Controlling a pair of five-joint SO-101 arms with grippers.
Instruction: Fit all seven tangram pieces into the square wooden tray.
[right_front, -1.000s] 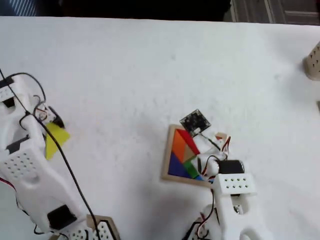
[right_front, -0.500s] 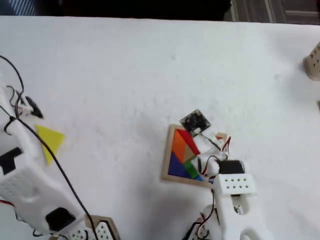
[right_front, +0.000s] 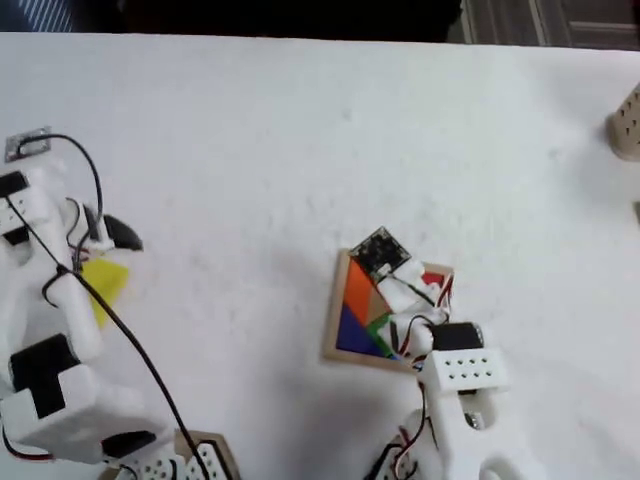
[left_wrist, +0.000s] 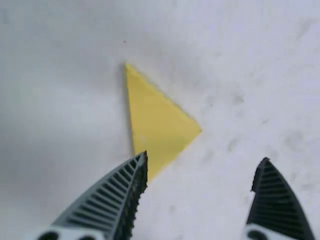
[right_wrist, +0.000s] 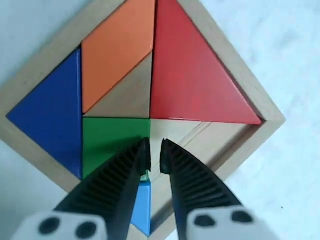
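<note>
The square wooden tray (right_front: 332, 305) lies right of centre on the table. It holds red (right_wrist: 190, 75), orange (right_wrist: 117, 47), blue (right_wrist: 47, 122), green (right_wrist: 112, 137) and light blue (right_wrist: 142, 205) pieces, and bare wood shows between them. My right gripper (right_wrist: 154, 145) hovers over the green piece's edge, shut, with nothing in it. The yellow triangle (left_wrist: 155, 122) lies flat on the table at the far left (right_front: 106, 282). My left gripper (left_wrist: 202, 159) stands open just above it, one finger (left_wrist: 125, 192) at the triangle's edge; in the high view the left gripper (right_front: 108, 252) partly covers it.
A perforated wooden block (right_front: 626, 125) stands at the right edge of the table. A wooden base (right_front: 205, 455) sits at the front by the left arm. Open white table (right_front: 250, 170) stretches between the yellow triangle and the tray.
The left arm drew back off the yellow triangle, then returned over it. The right arm shifted slightly farther over the tray.
</note>
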